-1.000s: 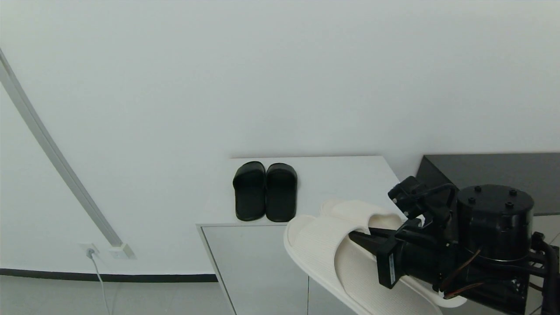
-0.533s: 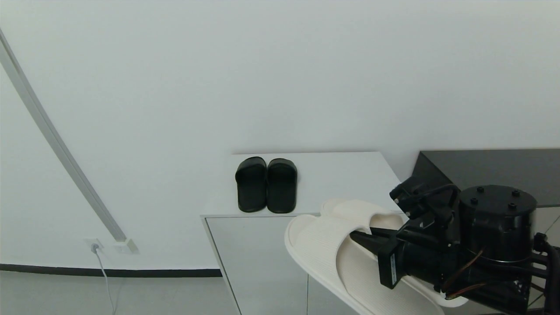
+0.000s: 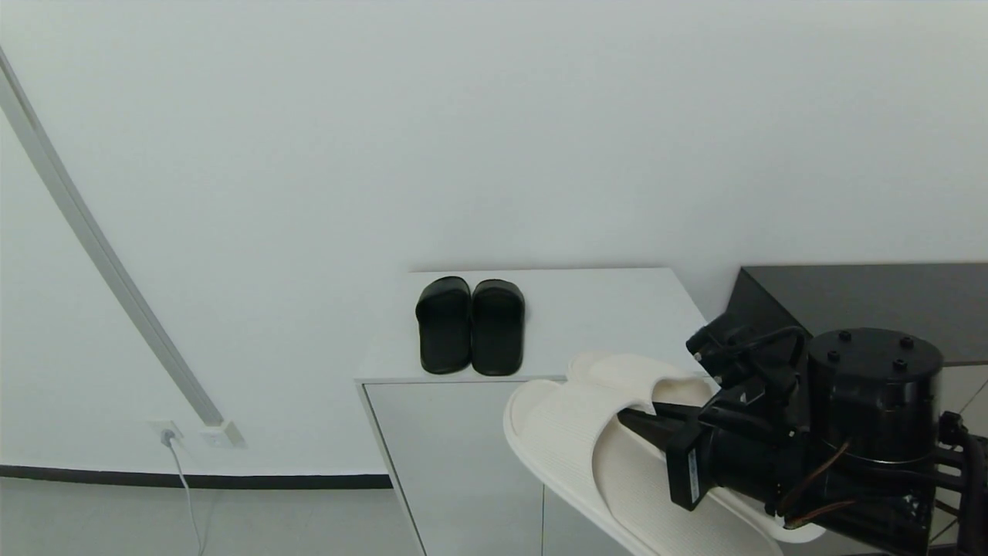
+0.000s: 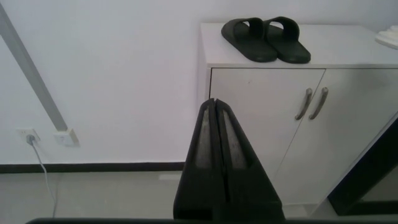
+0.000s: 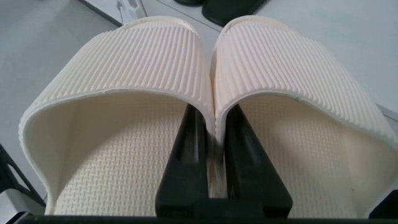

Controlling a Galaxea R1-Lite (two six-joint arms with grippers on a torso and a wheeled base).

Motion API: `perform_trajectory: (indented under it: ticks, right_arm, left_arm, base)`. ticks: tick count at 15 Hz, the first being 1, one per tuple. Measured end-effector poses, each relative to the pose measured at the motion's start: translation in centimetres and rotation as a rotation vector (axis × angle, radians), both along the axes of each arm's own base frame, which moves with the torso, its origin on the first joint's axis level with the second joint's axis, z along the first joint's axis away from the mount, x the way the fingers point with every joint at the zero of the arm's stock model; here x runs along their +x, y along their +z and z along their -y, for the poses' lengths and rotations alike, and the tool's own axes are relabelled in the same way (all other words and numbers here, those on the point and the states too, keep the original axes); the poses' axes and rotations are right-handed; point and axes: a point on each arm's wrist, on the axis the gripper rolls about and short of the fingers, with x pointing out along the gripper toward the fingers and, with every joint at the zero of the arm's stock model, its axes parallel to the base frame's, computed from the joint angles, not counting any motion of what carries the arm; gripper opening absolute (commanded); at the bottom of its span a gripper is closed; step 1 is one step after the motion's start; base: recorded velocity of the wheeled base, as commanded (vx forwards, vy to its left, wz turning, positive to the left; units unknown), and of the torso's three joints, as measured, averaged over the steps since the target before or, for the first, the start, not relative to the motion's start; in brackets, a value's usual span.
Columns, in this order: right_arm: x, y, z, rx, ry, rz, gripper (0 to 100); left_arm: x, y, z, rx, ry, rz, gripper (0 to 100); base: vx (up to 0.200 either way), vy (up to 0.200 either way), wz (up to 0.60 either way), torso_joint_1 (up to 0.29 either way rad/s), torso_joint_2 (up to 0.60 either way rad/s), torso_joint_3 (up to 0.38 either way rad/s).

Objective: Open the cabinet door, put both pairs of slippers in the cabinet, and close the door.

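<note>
A pair of black slippers (image 3: 470,326) (image 4: 267,39) sits side by side on top of the white cabinet (image 3: 602,309) (image 4: 249,87). The cabinet's two doors (image 4: 298,124) are shut, with metal handles (image 4: 311,103) meeting at the middle. My right gripper (image 3: 644,423) (image 5: 214,124) is shut on the pair of white slippers (image 3: 587,440) (image 5: 205,81), pinching their inner edges together; it holds them up in front of the cabinet's right front corner. My left gripper (image 4: 215,124) is shut with nothing in it, out in front of the cabinet's left door.
A white wall stands behind the cabinet. A grey cable duct (image 3: 100,255) runs diagonally down it to a wall socket (image 3: 162,437) with a cord. A dark surface (image 3: 864,301) adjoins the cabinet on the right. Bare floor (image 4: 93,193) lies left of the cabinet.
The head view shifted, so the cabinet and black slippers sit slightly higher than a second ago. The right gripper keeps its hold on the white slippers in the same spot.
</note>
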Motion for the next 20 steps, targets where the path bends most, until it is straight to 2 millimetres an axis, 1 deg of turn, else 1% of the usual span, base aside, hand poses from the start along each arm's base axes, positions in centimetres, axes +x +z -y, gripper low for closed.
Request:
perform_trajectory:
  ticks: [7,8,12,20]
  right_arm:
    - [-0.51,-0.47,-0.04,-0.032,0.025,0.007,0]
    - [-0.56,-0.5,-0.06,-0.034,0.027,0.007,0]
    - [-0.75,-0.66,-0.07,-0.039,0.032,0.003,0]
    - [-1.09,-1.04,0.21,-0.049,0.033,-0.007,0]
  left_arm:
    - [0.01,-0.05,0.01,0.007,-0.002,-0.003,0]
    - [0.0,-0.02,0.01,0.007,-0.002,-0.002,100]
    - [0.0,-0.01,0.01,0.007,-0.003,-0.001,100]
    - [0.0,0.0,0.0,0.003,0.0,0.0,100]
  base:
    - [0.0,0.0,0.0,-0.153,0.35,0.185]
    - [0.0,0.0,0.0,-0.173,0.37,0.207]
    - [0.0,0.0,0.0,-0.182,0.41,0.229]
    - [0.0,0.0,0.0,-0.223,0.54,0.318]
